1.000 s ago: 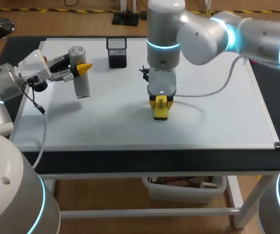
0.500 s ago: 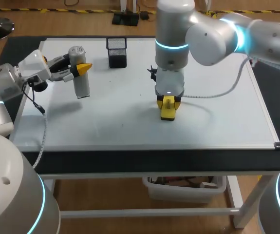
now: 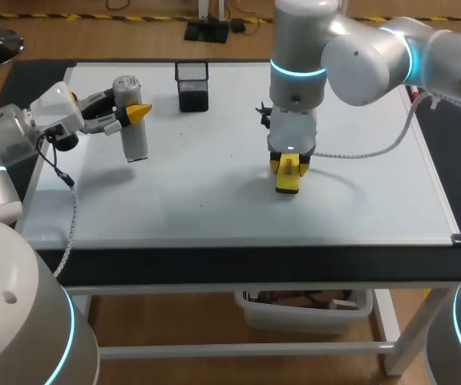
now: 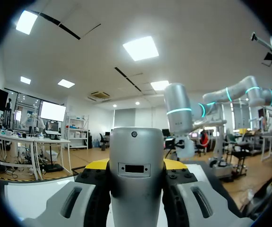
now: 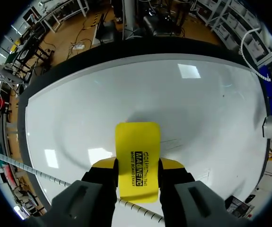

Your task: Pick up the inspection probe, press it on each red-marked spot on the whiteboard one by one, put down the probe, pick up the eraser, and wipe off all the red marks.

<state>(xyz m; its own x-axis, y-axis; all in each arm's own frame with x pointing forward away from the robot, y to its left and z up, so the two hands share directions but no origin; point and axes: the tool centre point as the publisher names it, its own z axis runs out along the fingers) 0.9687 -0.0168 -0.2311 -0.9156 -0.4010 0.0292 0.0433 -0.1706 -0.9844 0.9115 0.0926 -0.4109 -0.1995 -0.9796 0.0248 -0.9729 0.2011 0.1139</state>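
My left gripper (image 3: 134,113) is shut on the grey cylindrical inspection probe (image 3: 131,119), held above the whiteboard's (image 3: 174,192) far left part. In the left wrist view the probe (image 4: 136,170) fills the space between the yellow-tipped fingers (image 4: 97,165). My right gripper (image 3: 288,166) is shut on the yellow eraser (image 3: 287,175), which presses down on the board right of the middle. In the right wrist view the eraser (image 5: 136,158) sits clamped between both fingers of the right gripper (image 5: 136,166), flat on the white surface (image 5: 197,109). No red marks show on the board; only a few tiny dark specks remain.
A black mesh pen holder (image 3: 192,86) stands at the board's far edge, between the two arms. The right arm's grey cable (image 3: 366,144) loops over the board's right half. The board's metal frame (image 3: 434,172) runs along the right edge.
My right arm has slid the eraser to the right across the board. The left arm and the probe have stayed where they were.
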